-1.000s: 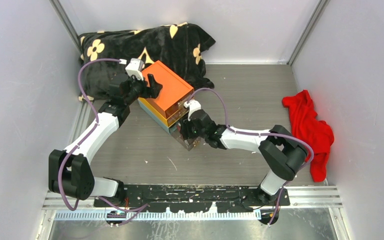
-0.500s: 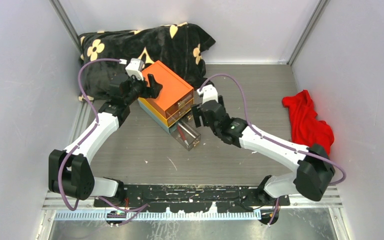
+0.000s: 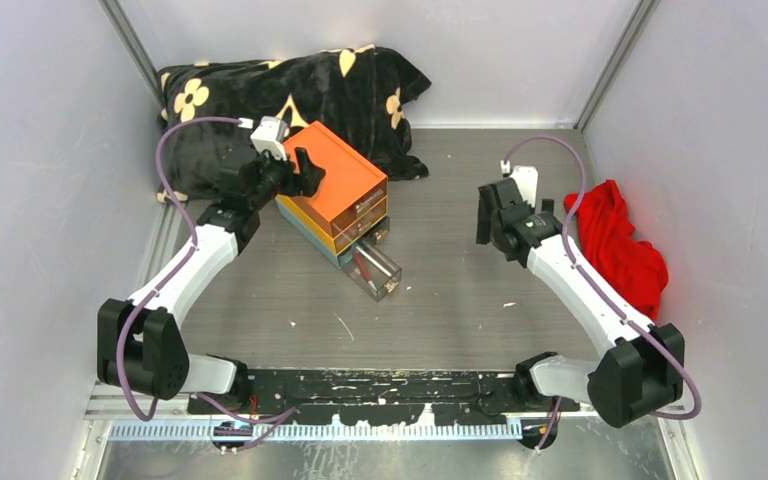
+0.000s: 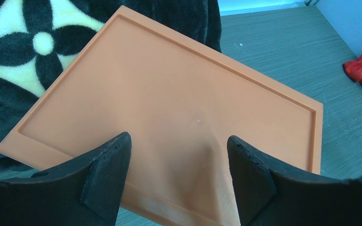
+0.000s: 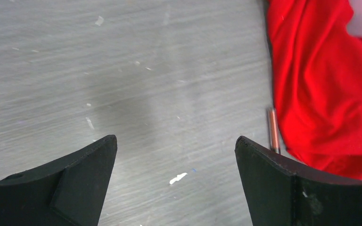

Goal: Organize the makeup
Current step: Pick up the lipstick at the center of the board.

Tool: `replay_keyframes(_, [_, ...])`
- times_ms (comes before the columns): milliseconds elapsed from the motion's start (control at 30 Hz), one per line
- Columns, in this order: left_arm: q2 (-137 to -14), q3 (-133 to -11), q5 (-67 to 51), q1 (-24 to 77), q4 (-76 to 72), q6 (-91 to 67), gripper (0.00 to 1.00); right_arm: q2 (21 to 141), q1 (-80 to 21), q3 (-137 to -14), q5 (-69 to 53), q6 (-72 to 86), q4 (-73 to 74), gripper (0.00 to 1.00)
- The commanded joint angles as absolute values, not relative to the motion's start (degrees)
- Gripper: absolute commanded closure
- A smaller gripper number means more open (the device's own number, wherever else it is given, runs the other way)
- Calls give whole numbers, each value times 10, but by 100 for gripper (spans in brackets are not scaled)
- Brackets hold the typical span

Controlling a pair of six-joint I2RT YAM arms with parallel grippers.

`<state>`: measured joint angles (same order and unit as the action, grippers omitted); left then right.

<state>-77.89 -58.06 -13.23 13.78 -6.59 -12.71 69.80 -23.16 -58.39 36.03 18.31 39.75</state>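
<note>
Grey wood-grain table (image 3: 460, 300) enclosed by pale walls, seen from above, with both wrist views. A black blanket (image 3: 290, 90) with cream flower motifs lies bunched in the far left corner. The left arm reaches from its base toward the far left; the right arm extends toward the right side. A red cloth (image 3: 620, 255) lies crumpled against the right wall.

An orange box (image 3: 335, 185) of stacked clear drawers stands at an angle just in front of the blanket, its far edge touching the fabric. The lowest drawer (image 3: 378, 272) projects from the stack toward the near edge and contains slim makeup items (image 3: 365, 265), one of them red; the rest are too small to tell apart.

The left gripper (image 3: 305, 170) sits at the box's left corner. In the left wrist view its fingers are spread wide over the flat orange lid and nothing is between them (image 4: 176, 146). Whether they touch the lid cannot be told.

The right gripper (image 3: 487, 215) hangs over bare table between the box and the red cloth, well apart from the box. Its fingers are wide apart and hold nothing (image 5: 176, 146).

In the right wrist view a slim pencil (image 5: 273, 129) lies on the table against the edge of the red cloth, outside the drawers.
</note>
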Motion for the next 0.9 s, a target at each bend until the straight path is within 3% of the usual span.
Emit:
replay_keyframes(0, [-802, -575, -148, 138, 9, -144, 24, 720, -150, -605, 289, 203, 479, 0])
replay_keyframes(333, [-798, -569, -172, 138, -4, -161, 24, 697, 49, -597, 230, 169, 512, 0])
replay_keyframes(500, [-795, -567, -180, 137, -10, -168, 24, 724, 106, -585, 167, 191, 478, 8])
replay_keyframes(600, [-797, -565, -185, 138, -14, -171, 24, 728, 113, -558, 145, 244, 448, 7])
replay_keyframes(700, [-799, -565, -190, 137, -15, -175, 24, 738, 131, -530, 202, 268, 431, 4])
replay_keyframes(867, [-791, -562, -190, 137, -23, -184, 24, 755, 267, -494, 171, 262, 427, 3])
